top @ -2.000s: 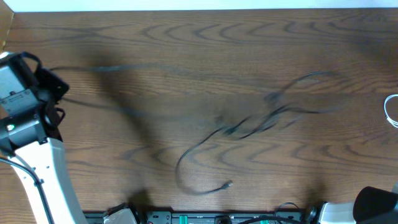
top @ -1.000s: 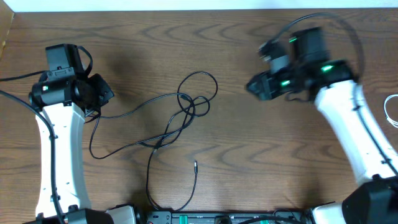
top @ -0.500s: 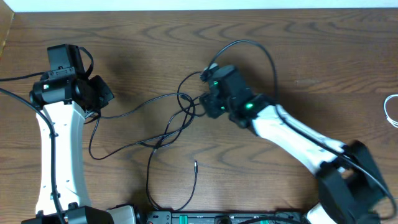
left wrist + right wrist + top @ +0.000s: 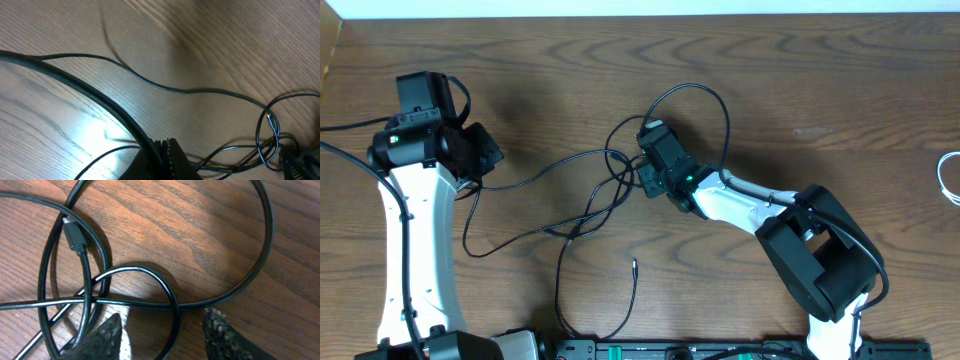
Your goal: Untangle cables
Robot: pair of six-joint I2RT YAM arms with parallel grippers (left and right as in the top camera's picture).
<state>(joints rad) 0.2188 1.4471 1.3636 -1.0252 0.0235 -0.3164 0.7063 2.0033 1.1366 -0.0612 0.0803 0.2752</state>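
black cables (image 4: 620,172) lie mid-table on the wood table (image 4: 820,80), bunched in a loose knot of overlapping loops. from the knot one strand runs l toward the left gripper (image 4: 490,157), another sags down and l in a wide bend, and a third drops toward the near edge, curls round and stops at a free plug end (image 4: 633,265) lying flat on the wood, apart from the rest. the white cable (image 4: 941,178) sits alone at the far r edge, well apart from the black ones, only partly in shot. left gripper is pinched tight; the l wrist cam shows the left gripper (image 4: 165,152) w/ a black strand running straight in btwn its closed tips, so it has hold of the black cables there, and thinner strands cross the wood beyond it toward the knot at lower r. right gripper (image 4: 642,178) is right on the r side of the knot. in the r wrist cam the right gripper (image 4: 162,330) has jaws parted, medium-wide, nothing pinched: a small loop of black cable lies on the table btwn the two tips, crossing a straight strand, w/ a second plug (image 4: 75,236) just beyond, inside a larger loop.
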